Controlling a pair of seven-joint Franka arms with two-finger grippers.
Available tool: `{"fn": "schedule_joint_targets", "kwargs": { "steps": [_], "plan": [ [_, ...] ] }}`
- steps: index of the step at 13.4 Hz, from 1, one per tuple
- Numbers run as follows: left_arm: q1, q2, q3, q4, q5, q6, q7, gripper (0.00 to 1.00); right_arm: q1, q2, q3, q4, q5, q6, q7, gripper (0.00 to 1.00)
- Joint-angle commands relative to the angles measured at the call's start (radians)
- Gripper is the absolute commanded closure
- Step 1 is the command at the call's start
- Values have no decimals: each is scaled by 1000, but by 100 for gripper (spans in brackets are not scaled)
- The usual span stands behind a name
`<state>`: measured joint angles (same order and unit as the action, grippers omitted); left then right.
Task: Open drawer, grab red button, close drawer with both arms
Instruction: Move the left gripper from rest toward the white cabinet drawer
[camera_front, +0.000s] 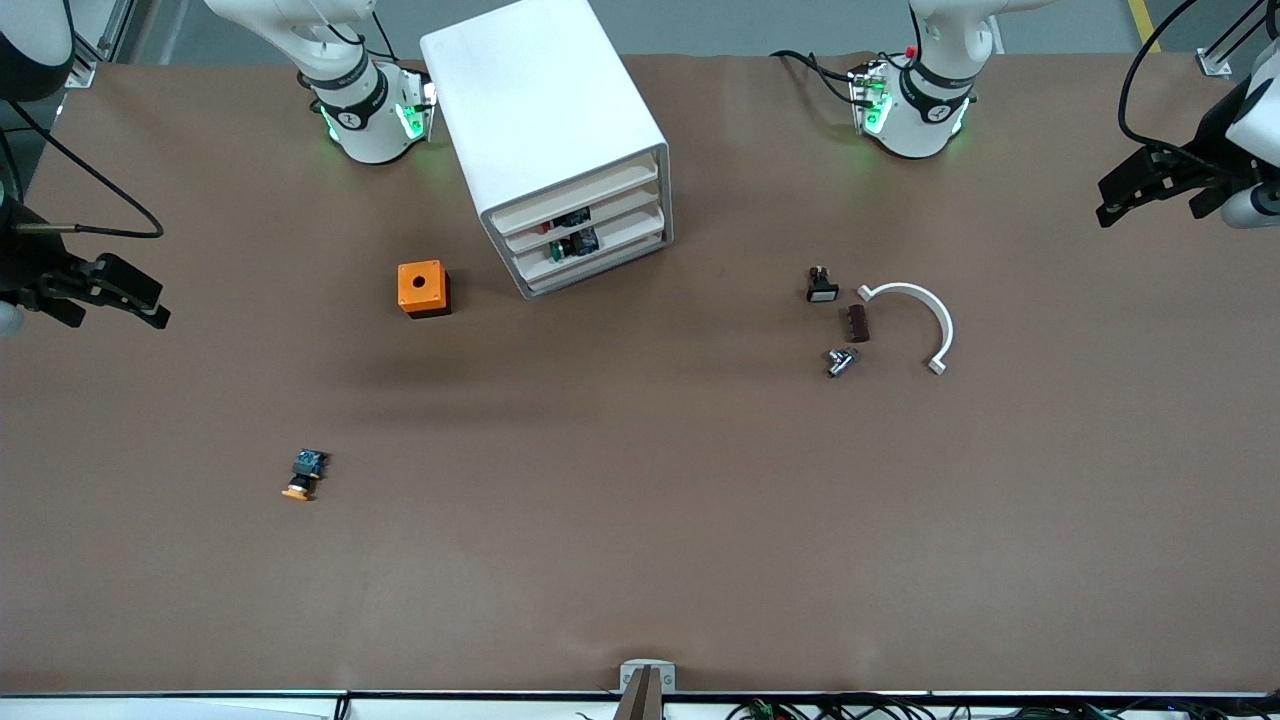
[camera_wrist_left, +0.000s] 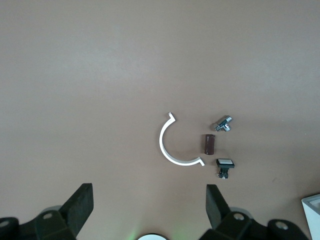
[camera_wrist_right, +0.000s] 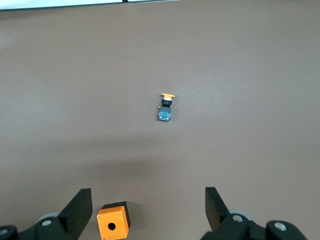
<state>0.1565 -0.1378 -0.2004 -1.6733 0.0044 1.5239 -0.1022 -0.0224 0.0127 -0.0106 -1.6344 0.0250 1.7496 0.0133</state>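
No text, label, brand or number can be read anywhere here. Small round marks sit on the black rings of the two arm bases (camera_front: 352, 118), too small to make out.

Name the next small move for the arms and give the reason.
Probably bring one open pincer, say the left pincer, toward the front of the white boxy cabinet: its three cream-white plastic drawers look shut, and both pincers, the right pincer too, hang open and empty near the table's ends.
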Motion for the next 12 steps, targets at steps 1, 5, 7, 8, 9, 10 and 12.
{"fn": "schedule_joint_targets", "kwargs": {
  "steps": [1, 5, 7, 8, 9, 10, 12],
  "plan": [
    [6, 20, -4, 30, -17, -24, 29, 1, 9, -16, 0, -5, -14, -4, 19, 0],
    [5, 82, -4, 32, -15, -22, 26, 1, 9, -14, 0, -4, -13, 5, 19, 0],
    [-8, 125, -10, 35, -12, -22, 4, 1, 10, -11, 0, -2, -11, 7, 19, 0],
    [-18, 157, -17, 38, -14, -21, -5, 1, 9, -10, 0, 1, -11, 7, 16, 0],
    [-20, 191, -19, 38, -15, -19, -23, 1, 10, -7, 0, 5, -11, 5, 13, 0],
    [-25, 222, -33, 40, -14, -11, -45, 1, 10, -5, 0, 5, -11, 4, 10, 0],
    [-40, 308, -51, 85, -12, 1, -135, 0, 10, -5, 0, 5, -10, -1, 8, 0]
  ]
}}
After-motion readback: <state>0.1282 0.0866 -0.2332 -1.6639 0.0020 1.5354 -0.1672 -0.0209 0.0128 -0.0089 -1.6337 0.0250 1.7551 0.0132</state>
